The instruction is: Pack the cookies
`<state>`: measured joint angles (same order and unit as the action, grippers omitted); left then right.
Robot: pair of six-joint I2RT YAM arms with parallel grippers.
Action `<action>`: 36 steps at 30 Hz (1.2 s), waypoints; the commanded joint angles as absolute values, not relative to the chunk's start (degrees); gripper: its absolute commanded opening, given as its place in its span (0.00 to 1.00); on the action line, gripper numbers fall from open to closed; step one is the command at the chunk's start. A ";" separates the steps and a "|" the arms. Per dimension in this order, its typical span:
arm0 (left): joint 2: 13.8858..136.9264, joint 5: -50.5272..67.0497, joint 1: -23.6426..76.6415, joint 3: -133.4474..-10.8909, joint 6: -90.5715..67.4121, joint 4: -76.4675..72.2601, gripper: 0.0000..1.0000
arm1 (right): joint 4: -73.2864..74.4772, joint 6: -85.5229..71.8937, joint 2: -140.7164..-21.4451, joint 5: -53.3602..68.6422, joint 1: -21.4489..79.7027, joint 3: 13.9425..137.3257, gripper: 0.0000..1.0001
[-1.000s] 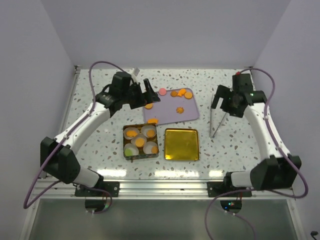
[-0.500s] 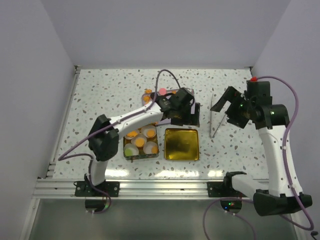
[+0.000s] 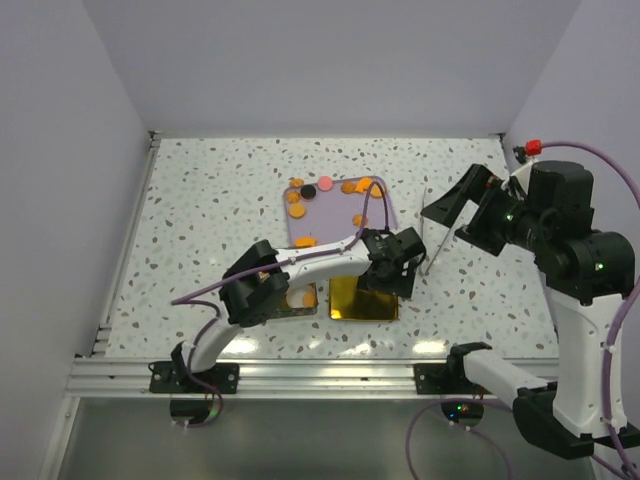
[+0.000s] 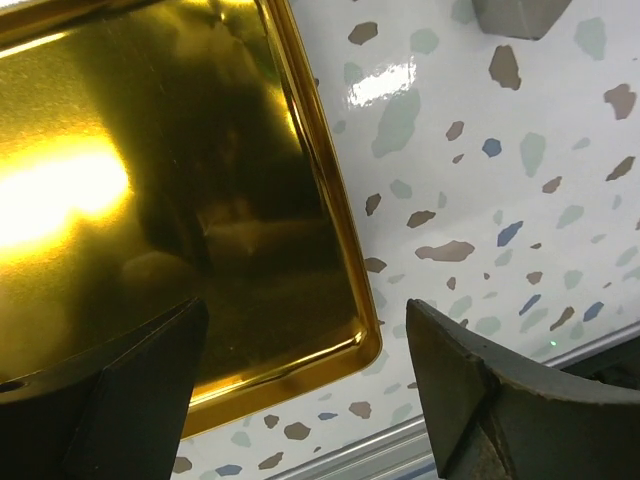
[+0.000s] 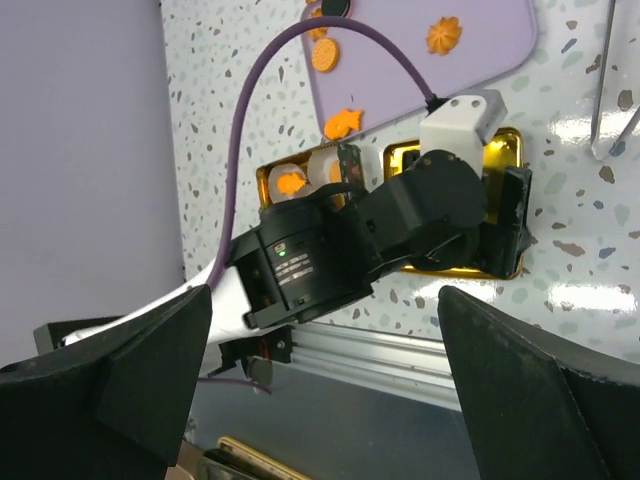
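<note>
Top: left arm swung from mat [image 3: 335,210] to gold lid [image 3: 350,302]; left gripper [image 3: 390,275] over it. Flat round orange cookies [image 3: 352,186] on smooth lilac mat.
Left wrist: fingers [image 4: 110,400] spread, empty, above glossy rimmed lid.
Right wrist: right gripper [image 5: 325,370] wide, empty, aloft; more cookies in paper cups [image 5: 290,180].

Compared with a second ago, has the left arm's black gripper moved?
Yes. The left gripper swung from the lilac rectangular board's left edge toward the near right, and now hangs over the shiny gold square tray.
</note>
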<state>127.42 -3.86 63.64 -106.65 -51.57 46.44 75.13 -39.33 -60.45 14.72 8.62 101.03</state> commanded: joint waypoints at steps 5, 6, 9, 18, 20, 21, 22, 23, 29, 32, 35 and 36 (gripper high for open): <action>133.75 -6.85 66.01 -114.34 -53.53 50.09 0.83 | 79.19 -37.53 -57.40 15.82 11.07 100.02 0.99; 134.47 -7.03 66.18 -115.13 -53.35 50.97 0.80 | 79.02 -37.53 -57.22 15.65 11.51 99.58 0.99; 137.45 -7.99 66.62 -118.21 -53.17 53.78 0.72 | 78.40 -37.44 -56.69 15.64 11.78 98.79 0.99; 141.50 -11.25 66.89 -121.02 -53.88 58.71 0.31 | 77.52 -37.18 -55.72 15.91 13.09 97.21 0.99; 142.29 -10.81 66.97 -120.85 -53.88 58.71 0.17 | 77.43 -36.83 -55.29 15.47 13.71 96.68 0.99; 142.47 -10.03 67.06 -120.76 -53.88 58.19 0.11 | 77.52 -36.74 -55.20 15.21 13.88 96.59 0.99; 142.56 -9.67 67.15 -120.50 -53.70 57.75 0.05 | 77.52 -36.56 -55.20 14.94 14.06 96.42 0.99; 142.38 -9.32 67.24 -120.24 -53.61 57.31 0.00 | 77.61 -36.30 -55.11 14.25 14.24 96.50 0.99; 136.25 -6.24 67.24 -116.37 -54.93 51.86 0.00 | 78.40 -34.72 -55.90 12.48 15.29 99.39 0.99; 129.33 -4.22 67.06 -112.25 -56.07 47.56 0.00 | 79.01 -33.49 -57.21 12.30 15.47 102.55 0.99; 121.07 -2.64 66.36 -108.03 -57.83 44.83 0.00 | 79.63 -33.22 -59.23 12.83 15.47 106.94 0.99; 118.68 -1.42 65.84 -104.97 -58.01 42.21 0.00 | 79.98 -33.22 -59.93 13.09 15.47 108.27 0.99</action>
<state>129.67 -4.95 66.72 -108.68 -55.02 49.12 77.62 -34.87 -58.57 12.97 15.11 103.35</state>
